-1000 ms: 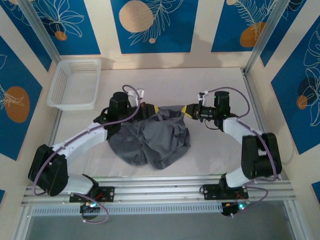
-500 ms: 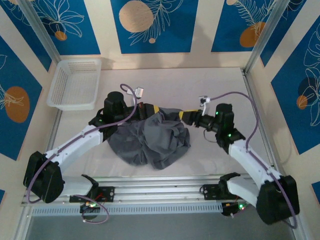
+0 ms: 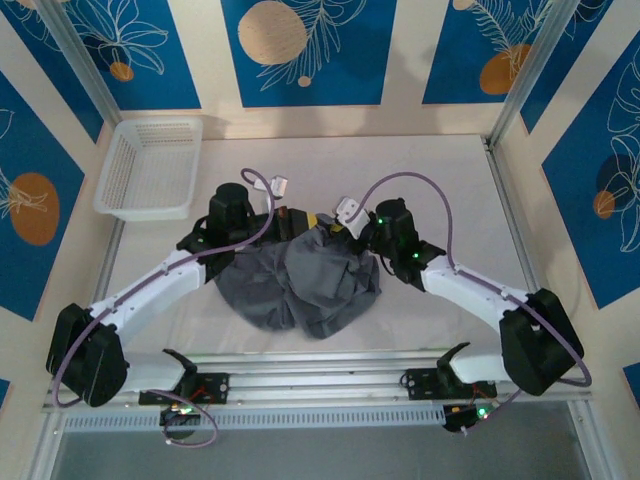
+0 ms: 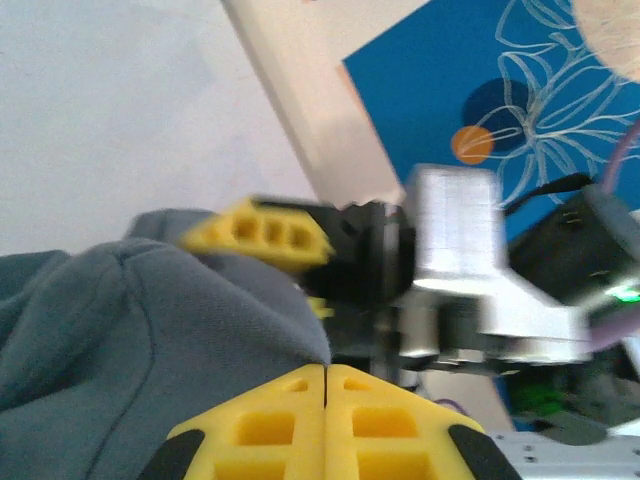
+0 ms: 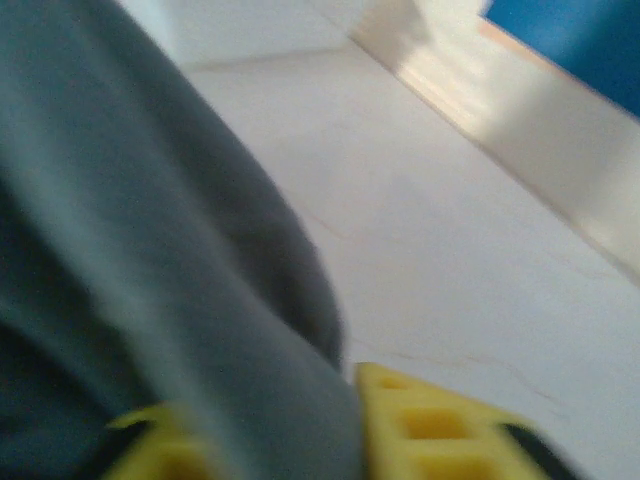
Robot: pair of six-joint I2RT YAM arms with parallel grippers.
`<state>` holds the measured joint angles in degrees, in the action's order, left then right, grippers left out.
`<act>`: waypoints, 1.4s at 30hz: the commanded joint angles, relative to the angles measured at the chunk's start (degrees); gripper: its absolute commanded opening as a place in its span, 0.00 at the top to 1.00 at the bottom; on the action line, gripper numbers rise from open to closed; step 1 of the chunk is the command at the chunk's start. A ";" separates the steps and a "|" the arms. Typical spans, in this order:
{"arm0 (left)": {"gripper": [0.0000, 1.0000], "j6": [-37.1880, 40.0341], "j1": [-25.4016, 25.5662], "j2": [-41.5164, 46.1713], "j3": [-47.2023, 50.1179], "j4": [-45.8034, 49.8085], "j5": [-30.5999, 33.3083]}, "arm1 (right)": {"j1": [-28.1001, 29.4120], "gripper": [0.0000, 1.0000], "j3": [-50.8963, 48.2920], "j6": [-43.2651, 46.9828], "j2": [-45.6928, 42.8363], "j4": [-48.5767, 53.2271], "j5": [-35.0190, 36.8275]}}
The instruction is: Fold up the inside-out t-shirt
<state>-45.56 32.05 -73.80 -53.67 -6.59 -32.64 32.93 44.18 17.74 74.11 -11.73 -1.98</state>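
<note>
A crumpled slate-grey t-shirt [image 3: 310, 285] lies on the desk [image 3: 450, 180]. The left end effector [image 3: 308, 218] and right end effector [image 3: 338, 229] meet at its far edge. A white mesh basket [image 3: 112, 170] sits far left.

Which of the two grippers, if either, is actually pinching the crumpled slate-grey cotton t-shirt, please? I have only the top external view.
Observer: From the left wrist view, the left gripper has its yellow fingers shut flush, with the edge of the slate-grey cotton t-shirt running into their seam.
Operator: Thank you; and the right gripper?
Observer: Its wrist view is blurred, but grey cloth passes between its two yellow fingers.
</note>
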 commanded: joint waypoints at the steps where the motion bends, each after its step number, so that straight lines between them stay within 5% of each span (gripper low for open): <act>1: 1.00 8.32 -2.20 0.39 -4.24 10.07 8.70 | -1.86 1.00 3.53 -18.70 -5.22 5.65 -27.39; 5: 1.00 13.09 -5.58 -4.06 -4.50 9.71 12.56 | -4.41 1.00 2.13 -46.89 -6.69 -6.01 -47.74; 9: 1.00 14.47 -5.69 -6.29 -3.68 4.89 9.68 | -5.00 1.00 3.51 -61.87 -7.40 -8.26 -44.94; 12: 0.88 14.68 -5.69 -3.74 -1.90 3.63 7.79 | -6.63 1.00 5.22 -65.55 -6.61 -6.97 -41.97; 17: 0.64 15.79 -4.19 10.22 3.41 9.48 14.34 | -10.78 1.00 7.15 -71.50 -3.81 -1.05 -34.42; 21: 0.63 13.48 7.22 16.19 2.79 16.88 26.98 | -11.25 1.00 8.00 -71.73 -2.31 1.11 -31.75; 25: 0.61 5.78 14.36 10.43 0.16 17.31 29.76 | -9.80 1.00 9.52 -71.64 -1.76 3.47 -29.22; 32: 0.31 5.24 17.52 -5.08 -6.89 14.95 35.11 | -7.01 1.00 10.33 -71.78 -2.64 5.45 -27.07; 35: 0.46 4.96 16.56 -7.13 -7.92 15.13 36.48 | -7.06 1.00 10.00 -72.50 -3.44 5.99 -26.95; 38: 0.92 5.64 15.85 -5.18 -6.41 11.94 32.87 | -10.27 1.00 8.47 -74.35 -3.51 8.21 -26.48; 39: 1.00 6.08 15.40 -4.12 -5.33 9.44 29.54 | -12.71 1.00 7.37 -75.79 -2.73 8.84 -27.03; 42: 1.00 5.20 12.45 -3.08 -2.74 1.00 14.70 | -20.82 1.00 2.97 -79.83 3.11 5.30 -35.48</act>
<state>-39.99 47.11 -79.40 -57.91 3.88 -4.80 18.41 51.31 -57.47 72.73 -6.09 -31.55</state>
